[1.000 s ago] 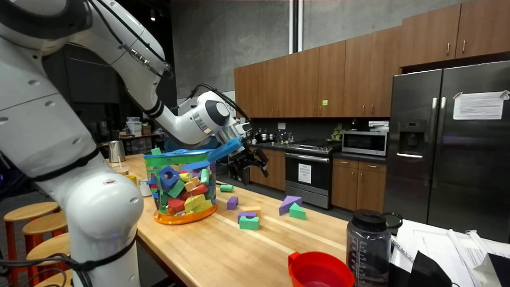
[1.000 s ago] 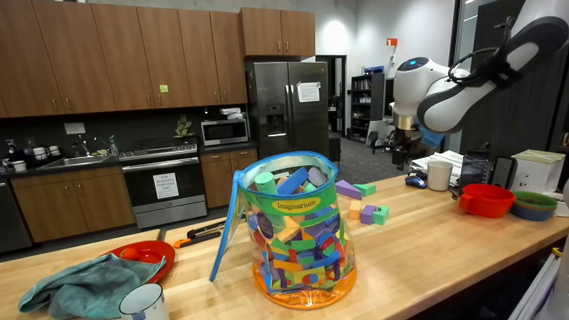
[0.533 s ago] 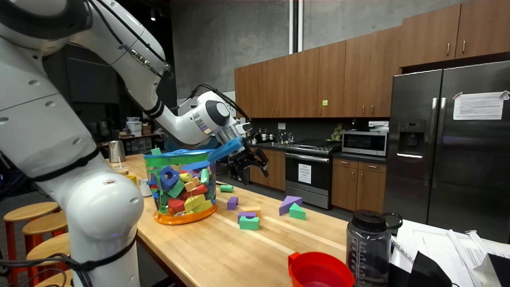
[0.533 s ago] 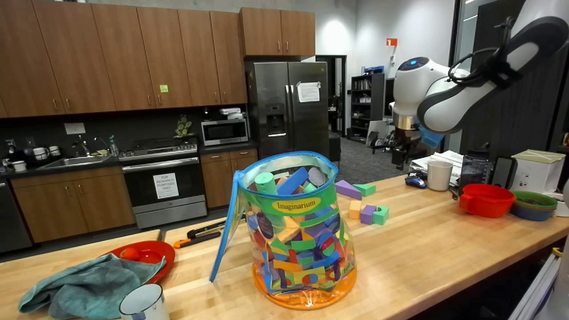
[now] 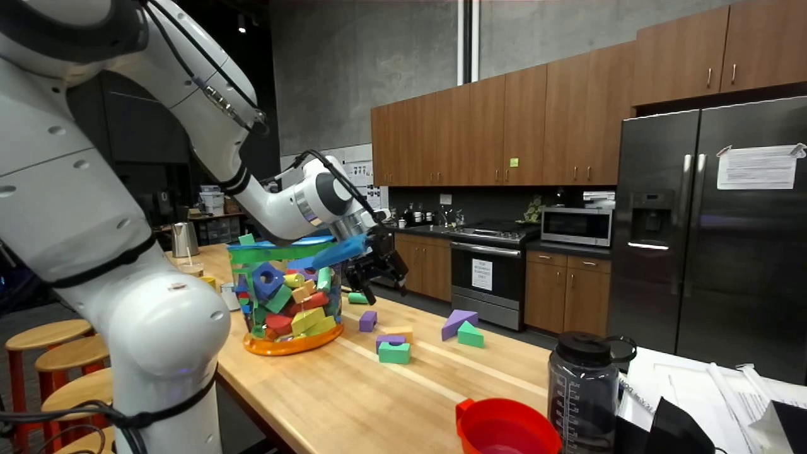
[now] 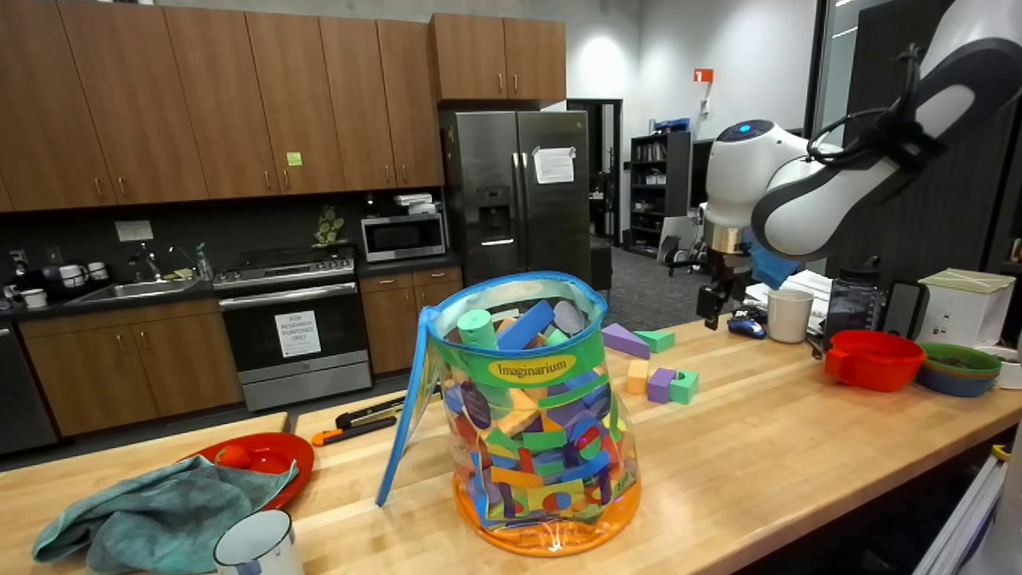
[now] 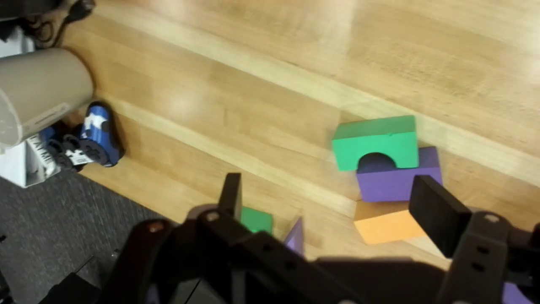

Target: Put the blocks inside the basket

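Note:
My gripper (image 7: 331, 200) is open and empty above the table, pointing down; it also shows in both exterior views (image 5: 386, 291) (image 6: 709, 313). Below it, a green arch block (image 7: 375, 141), a purple block (image 7: 398, 182) and an orange block (image 7: 388, 226) stand close together. A green triangle (image 5: 471, 335) and a purple triangle (image 5: 459, 323) lie apart from them, both partly hidden by a finger in the wrist view. A small purple block (image 5: 367, 321) and a green cylinder (image 5: 357, 298) lie near the see-through basket (image 6: 531, 367). It stands open, full of coloured blocks.
A red bowl (image 6: 874, 361), a dark bottle (image 5: 583, 391), a beige mug (image 6: 790, 315) and a blue toy car (image 7: 99, 134) stand toward one table end. A red plate (image 6: 279, 463), a cloth (image 6: 160, 519) and a white mug (image 6: 259, 543) are beyond the basket.
My gripper was still between the earlier frames and has since come down and tilted slightly. The blocks and basket have not moved.

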`<action>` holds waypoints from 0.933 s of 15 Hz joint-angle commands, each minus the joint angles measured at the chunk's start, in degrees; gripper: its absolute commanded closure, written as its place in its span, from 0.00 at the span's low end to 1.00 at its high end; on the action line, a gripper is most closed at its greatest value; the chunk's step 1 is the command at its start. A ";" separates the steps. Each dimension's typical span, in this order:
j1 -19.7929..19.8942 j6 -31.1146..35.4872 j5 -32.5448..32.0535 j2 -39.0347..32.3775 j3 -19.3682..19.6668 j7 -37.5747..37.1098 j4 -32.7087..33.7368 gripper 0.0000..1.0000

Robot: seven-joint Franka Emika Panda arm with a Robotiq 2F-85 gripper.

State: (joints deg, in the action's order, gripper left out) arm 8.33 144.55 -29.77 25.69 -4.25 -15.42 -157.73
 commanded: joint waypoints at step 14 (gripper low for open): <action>-0.49 3.63 9.25 -4.19 -7.09 -7.03 0.24 0.00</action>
State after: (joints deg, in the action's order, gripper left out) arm 4.95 149.14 -19.22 24.26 -10.61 -21.00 -159.56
